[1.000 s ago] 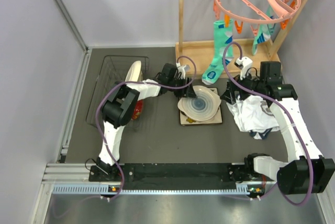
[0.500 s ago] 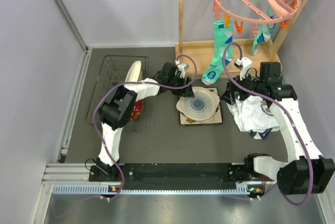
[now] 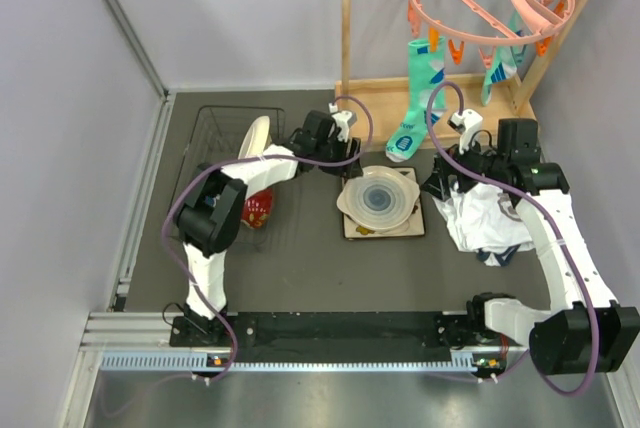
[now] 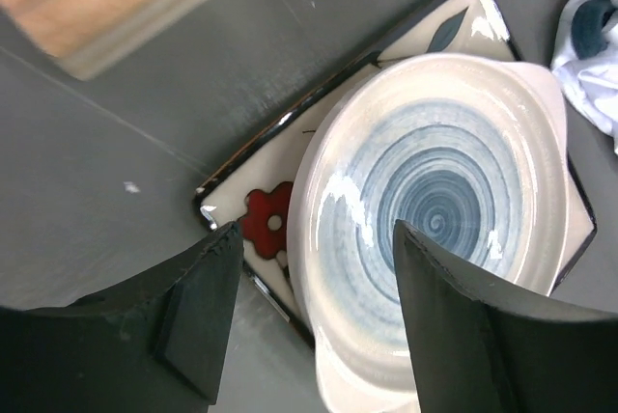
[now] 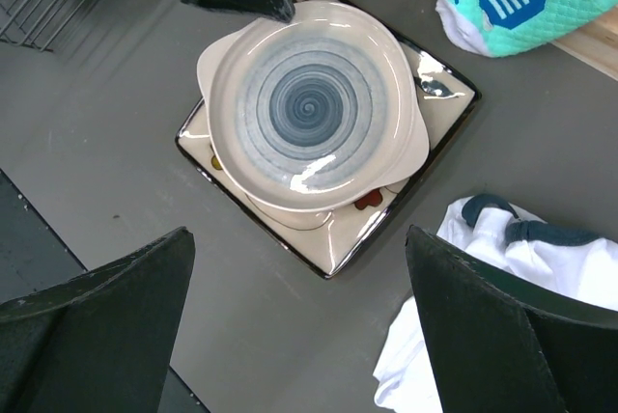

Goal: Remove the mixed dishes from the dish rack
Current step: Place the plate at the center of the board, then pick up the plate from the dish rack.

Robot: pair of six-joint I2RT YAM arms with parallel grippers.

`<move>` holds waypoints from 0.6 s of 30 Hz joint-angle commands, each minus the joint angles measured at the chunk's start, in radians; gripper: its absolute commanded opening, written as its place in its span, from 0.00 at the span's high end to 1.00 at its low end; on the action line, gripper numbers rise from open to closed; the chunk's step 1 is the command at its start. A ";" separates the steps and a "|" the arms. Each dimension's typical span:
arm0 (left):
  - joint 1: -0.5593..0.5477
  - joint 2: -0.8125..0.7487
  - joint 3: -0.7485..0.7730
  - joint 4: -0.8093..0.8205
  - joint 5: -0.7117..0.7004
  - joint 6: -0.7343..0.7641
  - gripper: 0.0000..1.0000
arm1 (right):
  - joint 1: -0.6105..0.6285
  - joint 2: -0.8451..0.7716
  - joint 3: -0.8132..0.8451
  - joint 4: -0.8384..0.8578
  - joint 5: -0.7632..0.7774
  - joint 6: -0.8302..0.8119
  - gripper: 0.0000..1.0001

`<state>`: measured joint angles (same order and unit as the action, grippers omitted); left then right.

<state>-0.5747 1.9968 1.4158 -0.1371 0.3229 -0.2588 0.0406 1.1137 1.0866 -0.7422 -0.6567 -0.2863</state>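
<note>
Blue-ringed round plate [image 4: 439, 196], cream with a blue spiral, lies on the square cream floral plate [image 4: 253, 203] on the desk [image 5: 116, 172], just ahead of the left fingers [image 4: 198, 307], which stand apart on nothing. The right fingers [image 5: 97, 326], spread wide and empty, hang to the right of the same stack. The left wrist view shows the square plate's red flower up close. Only the top view shows the dish rack [image 3: 215, 123] whole, left of both pairs of fingers, holding an upright large cream dish [image 3: 257, 136] and the red patterned mug [image 3: 258, 210]. The teal sock [image 5: 507, 3] bears a blue striped hexagon badge.
</note>
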 commanded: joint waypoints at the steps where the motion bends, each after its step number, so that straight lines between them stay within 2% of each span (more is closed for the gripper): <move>1: 0.004 -0.153 0.070 -0.041 -0.091 0.090 0.31 | -0.010 -0.020 0.009 0.021 -0.026 -0.013 0.10; 9: 0.004 -0.282 0.152 -0.200 -0.275 0.249 0.30 | -0.011 -0.005 0.027 0.007 -0.014 -0.030 0.10; 18: 0.006 -0.475 0.032 -0.205 -0.665 0.397 0.30 | -0.011 0.011 -0.010 0.046 -0.029 -0.027 0.10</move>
<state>-0.5735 1.6062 1.5063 -0.3370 -0.1234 0.0364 0.0406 1.1160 1.0863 -0.7418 -0.6571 -0.2955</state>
